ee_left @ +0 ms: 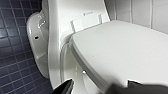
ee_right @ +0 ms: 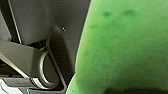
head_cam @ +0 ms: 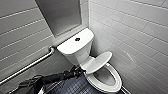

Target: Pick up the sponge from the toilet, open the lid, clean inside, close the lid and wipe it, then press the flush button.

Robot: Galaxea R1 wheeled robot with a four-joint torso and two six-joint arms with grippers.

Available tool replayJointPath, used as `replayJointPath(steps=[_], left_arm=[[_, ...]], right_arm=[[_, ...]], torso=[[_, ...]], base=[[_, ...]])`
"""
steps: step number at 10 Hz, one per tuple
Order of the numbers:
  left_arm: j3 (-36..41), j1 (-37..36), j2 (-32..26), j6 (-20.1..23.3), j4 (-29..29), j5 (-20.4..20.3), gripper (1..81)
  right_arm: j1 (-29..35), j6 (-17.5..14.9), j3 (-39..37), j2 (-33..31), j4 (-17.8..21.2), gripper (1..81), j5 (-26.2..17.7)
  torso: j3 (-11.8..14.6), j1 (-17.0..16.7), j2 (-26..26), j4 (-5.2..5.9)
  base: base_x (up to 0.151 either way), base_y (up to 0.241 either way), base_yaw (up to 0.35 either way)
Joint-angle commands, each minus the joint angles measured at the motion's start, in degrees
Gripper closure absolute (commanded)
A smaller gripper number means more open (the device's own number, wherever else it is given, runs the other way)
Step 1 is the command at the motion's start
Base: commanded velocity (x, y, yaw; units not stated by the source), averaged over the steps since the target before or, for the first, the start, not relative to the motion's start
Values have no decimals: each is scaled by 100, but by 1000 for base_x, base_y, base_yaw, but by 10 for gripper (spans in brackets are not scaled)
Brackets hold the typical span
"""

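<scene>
Green takes up much of the right wrist view: the sponge [ee_right: 125,47] sits very close against dark robot parts, and the right gripper is closed on it. White and glossy, the toilet [head_cam: 75,47] stands in a corner of pale tiled walls [head_cam: 130,27], with its flush button [head_cam: 77,39] dark in the middle of the flat tank top. A small grey mark [ee_left: 87,13] is printed on the ceramic just by the hinges, too small to read. The lid [head_cam: 100,60] is tilted part-way up over the bowl [head_cam: 90,81], whose inside looks shadowed grey; what lies in it cannot be made out. The left gripper [head_cam: 78,69] is at the lid's side edge, its fingers [ee_left: 66,87] apart with the rim between them, one standing clear of the plastic. A metal grab bar [head_cam: 32,63] runs along the wall above the dark tiled floor [head_cam: 72,86]
</scene>
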Motion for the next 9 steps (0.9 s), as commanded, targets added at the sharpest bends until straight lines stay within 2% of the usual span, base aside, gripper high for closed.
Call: replayJointPath(steps=[1, 3, 4, 5, 6, 7, 9], left_arm=[[807, 170, -565, 235, 1597, 1001, 10], [1663, 1092, -1253, 623, 3052, 1065, 10], [1930, 1594, -1561, 738, 3565, 1012, 10], [1965, 2008, -1677, 808, 3917, 1004, 10], [1922, 2482, -1721, 809, 4268, 986, 10], [1756, 2905, -1695, 809, 4498, 960, 10], [1482, 3564, -1668, 809, 4525, 959, 10]], right_arm=[[-134, -29, 144, -10, 29, 811, -488], [-125, -38, 346, -54, -6, 811, -489], [-134, -38, 601, -150, -111, 811, -445], [-143, -38, 882, -247, -208, 811, -375], [-187, -38, 1216, -370, -392, 811, -76], [-169, -29, 1410, -440, -410, 811, -40], [-196, -12, 1638, -554, -419, 811, -5]], torso=[[0, 0, 0, 0], [0, 0, 0, 0], [0, 0, 0, 0], [0, 0, 0, 0], [0, 0, 0, 0], [0, 0, 0, 0], [0, 0, -2, 0]], base=[[0, 0, 0], [0, 0, 0], [0, 0, 0], [0, 0, 0], [0, 0, 0], [0, 0, 0], [0, 0, 0]])
